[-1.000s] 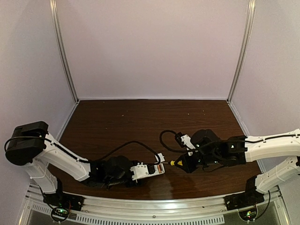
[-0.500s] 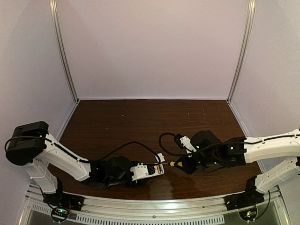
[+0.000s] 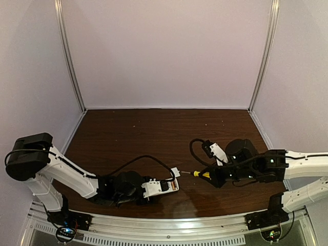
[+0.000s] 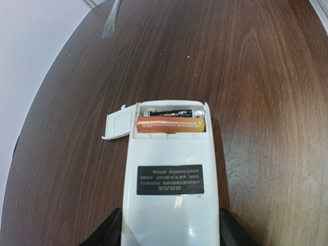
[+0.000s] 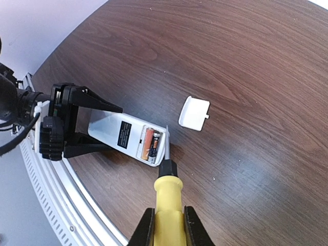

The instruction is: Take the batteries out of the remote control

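The white remote control (image 4: pixel 171 195) lies back up with its battery bay open. An orange battery (image 4: pixel 170 124) and a dark battery (image 4: pixel 171 112) lie side by side in the bay. My left gripper (image 4: pixel 170 237) is shut on the remote's sides, seen also in the top view (image 3: pixel 142 189). My right gripper (image 5: pixel 168 225) is shut on a yellow-handled screwdriver (image 5: pixel 168 197). Its metal tip (image 5: pixel 166 137) hangs beside the remote's open end, next to the dark battery (image 5: pixel 156 145). In the top view the right gripper (image 3: pixel 218 177) is to the right of the remote (image 3: pixel 161 185).
A small white square cover piece (image 5: pixel 194 113) lies on the brown table just beyond the remote's open end; it shows in the left wrist view (image 4: pixel 117 125) too. A black cable (image 3: pixel 146 159) loops over the table behind the left arm. The metal front rail (image 3: pixel 154 230) runs along the near edge.
My right arm has drawn back to the right, taking the screwdriver tip a little away from the remote's end. The left gripper and the remote have barely moved.
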